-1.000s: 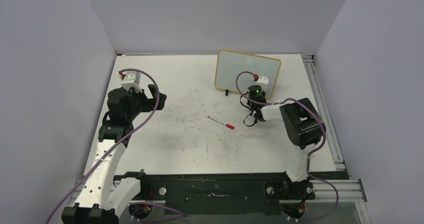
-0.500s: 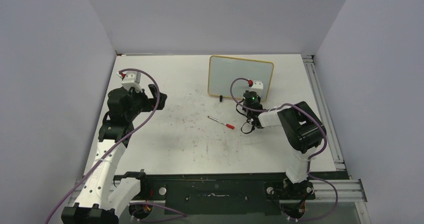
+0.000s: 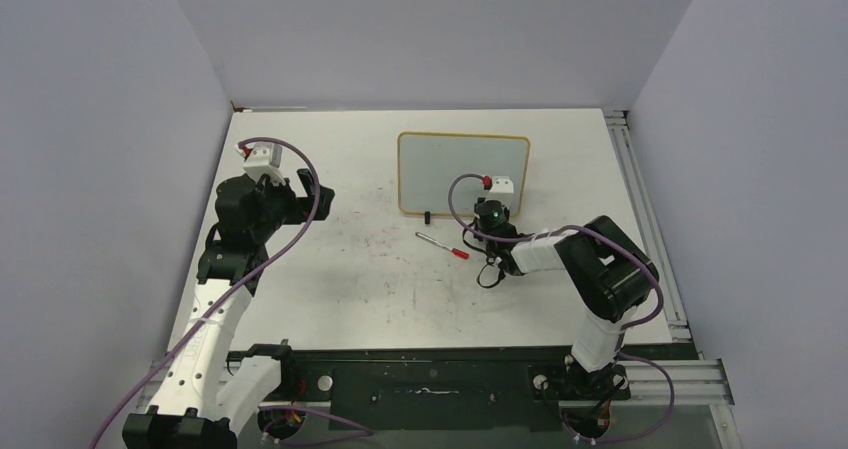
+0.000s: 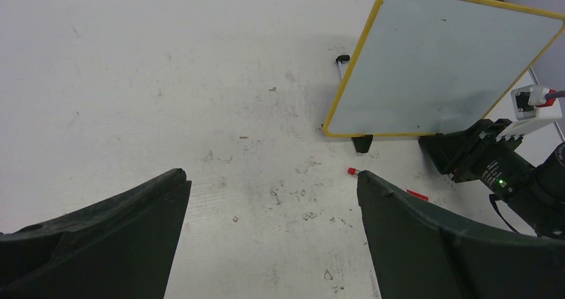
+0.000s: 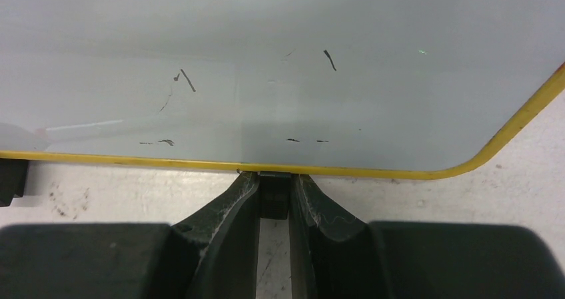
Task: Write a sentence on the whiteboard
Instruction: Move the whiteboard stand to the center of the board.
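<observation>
since the right tool [image 5: 274,187] pinches just one black foot [image 5: 274,202] of the board [image 3: 463,169], standing mid-bench, the board may twist or tip; left tool [image 4: 271,179] gapes, empty.

- No legible text, label, brand, number or sign in any view.
- Small rectangular yellow-framed whiteboard [image 5: 280,46], pale grey-white face, standing toward 12 o'clock on the table. The face carries only a few short dark strokes [image 5: 188,80], and none of them forms a letter or digit.
- White tabletop [image 4: 133,79]: faint grey scribble specks [image 4: 293,194] at 6 o'clock of the board, unreadable.
</observation>
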